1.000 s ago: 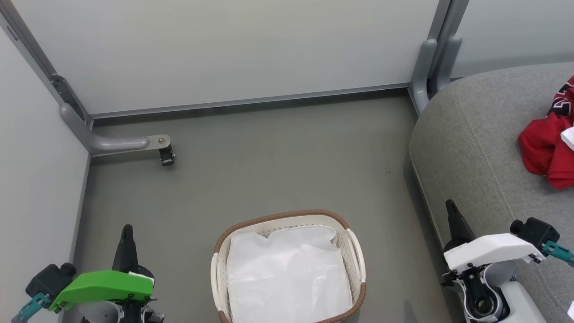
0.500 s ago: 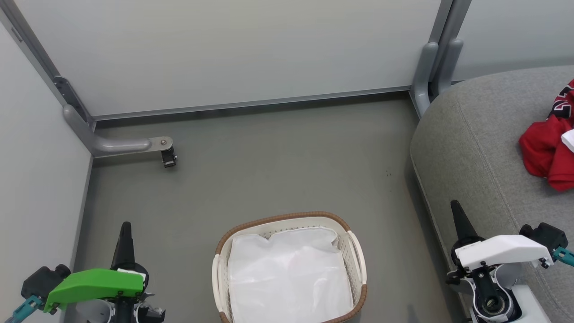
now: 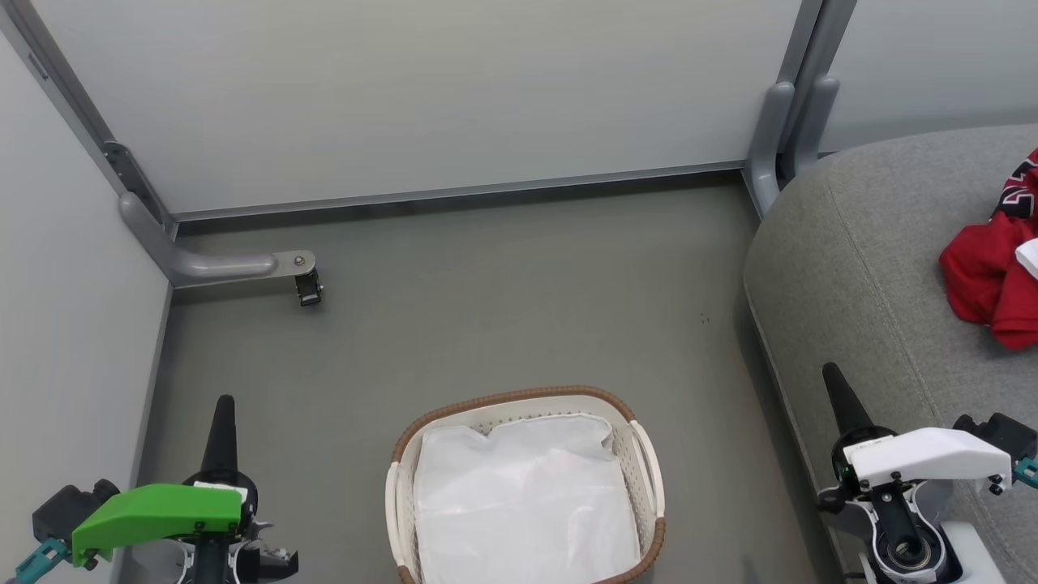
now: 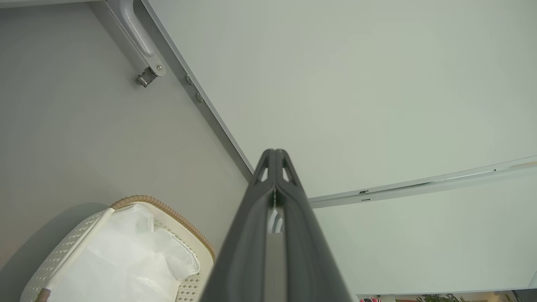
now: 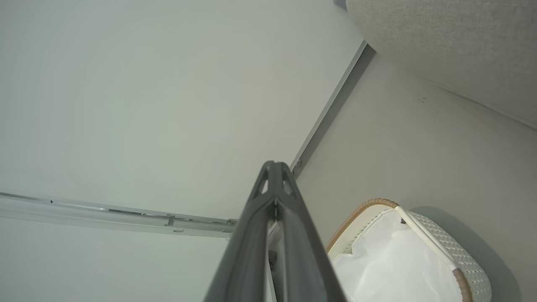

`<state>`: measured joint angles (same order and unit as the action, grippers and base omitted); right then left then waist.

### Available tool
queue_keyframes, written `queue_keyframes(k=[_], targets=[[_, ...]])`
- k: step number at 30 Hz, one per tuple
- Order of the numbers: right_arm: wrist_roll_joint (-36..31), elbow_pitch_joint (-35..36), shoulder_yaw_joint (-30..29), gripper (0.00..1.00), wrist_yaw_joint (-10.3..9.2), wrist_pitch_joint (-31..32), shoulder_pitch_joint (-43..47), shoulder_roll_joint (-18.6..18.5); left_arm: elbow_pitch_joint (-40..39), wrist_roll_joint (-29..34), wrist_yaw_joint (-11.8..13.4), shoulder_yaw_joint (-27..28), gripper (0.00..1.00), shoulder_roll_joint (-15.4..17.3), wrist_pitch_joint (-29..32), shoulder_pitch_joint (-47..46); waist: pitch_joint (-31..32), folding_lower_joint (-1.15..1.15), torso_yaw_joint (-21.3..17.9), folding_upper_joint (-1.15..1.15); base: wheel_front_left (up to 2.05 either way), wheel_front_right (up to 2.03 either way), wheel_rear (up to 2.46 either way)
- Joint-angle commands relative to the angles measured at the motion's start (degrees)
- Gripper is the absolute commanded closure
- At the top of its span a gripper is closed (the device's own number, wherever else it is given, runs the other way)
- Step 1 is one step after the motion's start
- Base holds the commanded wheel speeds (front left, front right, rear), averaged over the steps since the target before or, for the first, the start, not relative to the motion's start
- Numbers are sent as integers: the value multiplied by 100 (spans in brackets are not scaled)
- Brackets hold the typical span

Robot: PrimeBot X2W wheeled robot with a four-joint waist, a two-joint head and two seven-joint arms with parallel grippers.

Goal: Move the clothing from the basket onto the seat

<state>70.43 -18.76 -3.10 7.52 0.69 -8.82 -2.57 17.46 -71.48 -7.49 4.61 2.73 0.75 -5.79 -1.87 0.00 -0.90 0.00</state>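
The red clothing (image 3: 985, 276) lies crumpled on the grey seat (image 3: 859, 268) at the right edge of the head view. On the floor at bottom centre stands the white basket (image 3: 649, 462) with a brown rim, holding just its white lining (image 3: 523, 503). My left gripper (image 3: 224, 403) is shut and empty at the lower left, left of the basket. My right gripper (image 3: 832, 372) is shut and empty at the lower right, over the seat's front edge. In the left wrist view the basket (image 4: 184, 226) sits lower left, in the right wrist view the basket (image 5: 436, 247) sits lower right.
Pale partition walls (image 3: 422, 97) close the back and left. A grey bracket foot with a black caster (image 3: 306, 285) juts onto the floor at the left. Another grey post (image 3: 770, 130) stands beside the seat. Grey floor (image 3: 503, 308) stretches between wall and basket.
The head view has drifted slightly, so the scene sits a little lower and further right. Both grippers are at about the same height in the picture and stay shut. The clothing has not moved on the seat.
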Motion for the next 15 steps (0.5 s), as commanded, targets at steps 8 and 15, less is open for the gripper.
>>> queue_keyframes(k=[8, 15], targets=[[495, 155, -93, 100, -4, 140, 84, -35, -118, -476, 0, 60, 100, 27, 130, -61, 29, 0, 15, 0, 0, 0, 0], [829, 223, -143, 100, -3, 226, 113, -37, -169, -790, 0, 89, 100, 27, 224, -62, 52, 0, 28, 0, 0, 0, 0]])
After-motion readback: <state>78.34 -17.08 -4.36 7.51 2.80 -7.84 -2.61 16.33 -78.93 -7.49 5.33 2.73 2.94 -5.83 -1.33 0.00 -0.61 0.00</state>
